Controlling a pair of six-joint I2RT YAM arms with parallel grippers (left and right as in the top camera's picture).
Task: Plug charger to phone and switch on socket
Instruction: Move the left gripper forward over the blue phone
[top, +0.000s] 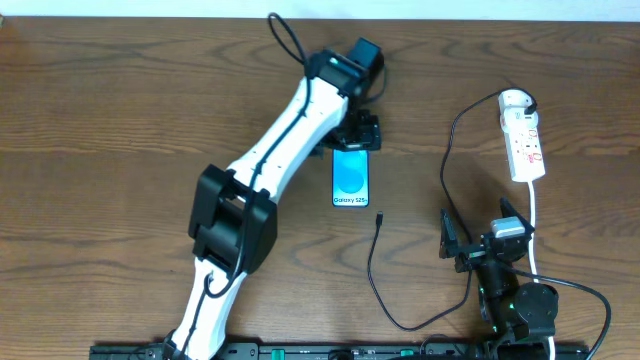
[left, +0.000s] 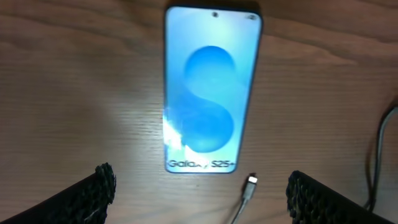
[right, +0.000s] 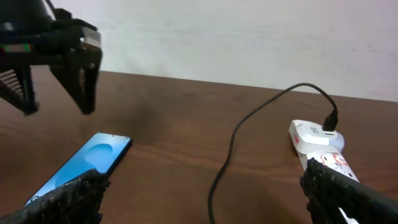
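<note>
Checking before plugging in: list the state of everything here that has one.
Phone, screen lit, lying flat, nothing plugged in.
Charger, tip loose near the phone's short end, not connected to it.
Power strip, white plug seated at one end; switch position unreadable.
Left gripper, open, over the phone.
Right gripper, open, holding nothing.

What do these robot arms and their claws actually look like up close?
The left arm has long white shells with chunky black joints and a thin black cable along it. The right arm looks almost entirely black. The left gripper and right gripper both have black fingers with a bumpy, dimpled texture.
</note>
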